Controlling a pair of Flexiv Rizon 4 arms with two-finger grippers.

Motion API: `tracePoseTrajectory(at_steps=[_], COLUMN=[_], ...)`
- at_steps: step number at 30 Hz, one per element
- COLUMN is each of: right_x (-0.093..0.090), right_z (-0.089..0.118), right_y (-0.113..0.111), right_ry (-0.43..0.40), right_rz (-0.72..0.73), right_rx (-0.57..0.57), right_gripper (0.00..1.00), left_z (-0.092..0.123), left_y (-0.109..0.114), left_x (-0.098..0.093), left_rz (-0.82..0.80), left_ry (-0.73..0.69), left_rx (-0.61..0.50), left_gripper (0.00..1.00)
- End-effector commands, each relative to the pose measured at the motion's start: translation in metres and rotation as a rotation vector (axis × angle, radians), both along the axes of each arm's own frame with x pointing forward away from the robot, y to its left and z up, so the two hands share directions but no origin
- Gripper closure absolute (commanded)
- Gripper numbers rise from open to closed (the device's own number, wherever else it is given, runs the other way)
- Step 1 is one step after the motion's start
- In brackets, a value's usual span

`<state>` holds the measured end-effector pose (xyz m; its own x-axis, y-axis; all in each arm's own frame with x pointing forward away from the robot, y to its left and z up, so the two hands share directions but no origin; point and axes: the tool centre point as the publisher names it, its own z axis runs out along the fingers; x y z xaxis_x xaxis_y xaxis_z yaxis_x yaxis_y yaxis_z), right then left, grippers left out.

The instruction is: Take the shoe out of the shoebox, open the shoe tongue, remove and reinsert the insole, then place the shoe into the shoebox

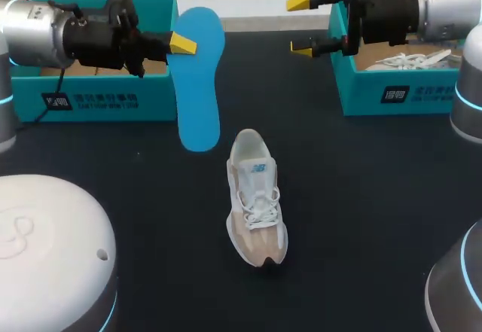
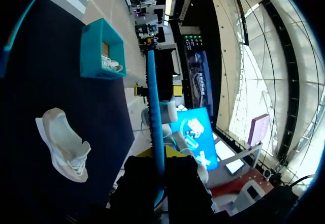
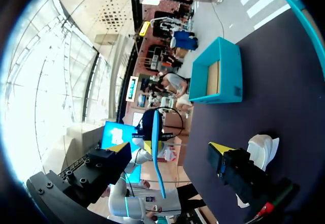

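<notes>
While it stands nearest, shoe (image 1: 256,196): upright mid-counter (image 1: 361,196), toe toward the camera, outside both boxes.
insole (image 1: 197,76): blue, just beyond the shoe, gripped at one long edge.
left end effector (image 1: 179,44): closed on the insole, one finger on each face.
left shoebox (image 1: 98,91): teal, behind that arm.
right end effector (image 1: 301,23): fingers spread wide, nothing between them, at the right shoebox (image 1: 392,95).

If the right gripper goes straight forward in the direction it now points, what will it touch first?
Most likely the blue insole held by the left gripper. In its wrist view the insole lies straight ahead of the right gripper, between its open jaws. Depth is unclear.
</notes>
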<state>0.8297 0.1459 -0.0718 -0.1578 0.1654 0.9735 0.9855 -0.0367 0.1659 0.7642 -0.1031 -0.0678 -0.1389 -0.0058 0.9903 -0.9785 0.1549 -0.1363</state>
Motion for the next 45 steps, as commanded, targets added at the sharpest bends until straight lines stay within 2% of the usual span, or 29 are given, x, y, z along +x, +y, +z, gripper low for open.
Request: tracePoseTrajectory(at_steps=[1,5,9,14,19,22,27,31,32,33,35,36,45], right_x=[-0.001,-0.001,-0.001,-0.014,-0.024,-0.027,-0.030,-0.033,-0.034,-0.035,-0.037,-0.038,-0.038], right_z=[0.000,0.000,0.000,0.007,0.017,0.024,0.035,0.040,0.041,0.042,0.045,0.048,0.048], right_y=[0.001,0.001,0.001,-0.002,-0.007,-0.006,0.000,0.005,0.005,0.005,0.007,0.012,0.012], right_ry=[0.001,0.001,0.001,-0.042,-0.124,-0.141,-0.157,-0.141,-0.135,-0.148,-0.190,-0.205,-0.205], right_rz=[-0.003,-0.003,-0.003,-0.014,-0.088,-0.098,-0.083,-0.090,-0.131,-0.103,-0.133,-0.084,-0.084], right_rx=[-0.002,-0.002,-0.002,-0.048,-0.119,-0.149,-0.284,-0.423,-0.437,-0.519,-0.587,-0.586,-0.586], right_gripper=[0.00,0.00,0.00,0.00,0.00,0.00,0.00,0.00,0.00,0.00,0.00,0.00,0.00], left_z=[-0.004,-0.006,-0.003,0.000,-0.006,-0.010,-0.019,-0.020,-0.020,-0.020,-0.020,-0.020,-0.020], left_y=[0.002,0.003,-0.001,-0.004,-0.005,-0.006,-0.013,-0.021,-0.022,-0.023,-0.023,-0.023,-0.023], left_x=[0.002,0.011,0.025,0.039,0.051,0.057,0.068,0.069,0.069,0.070,0.070,0.070,0.070], left_rz=[0.031,0.077,0.064,0.061,0.071,0.074,0.106,0.119,0.118,0.119,0.119,0.119,0.119], left_ry=[-0.004,-0.064,-0.066,-0.062,-0.048,-0.044,-0.038,-0.030,-0.028,-0.026,-0.026,-0.026,-0.026], left_rx=[0.000,-0.006,-0.002,0.004,0.001,-0.029,-0.042,-0.050,-0.052,-0.052,-0.052,-0.052,-0.052], left_gripper=[1.00,1.00,1.00,1.00,1.00,1.00,1.00,1.00,1.00,1.00,1.00,1.00,1.00])
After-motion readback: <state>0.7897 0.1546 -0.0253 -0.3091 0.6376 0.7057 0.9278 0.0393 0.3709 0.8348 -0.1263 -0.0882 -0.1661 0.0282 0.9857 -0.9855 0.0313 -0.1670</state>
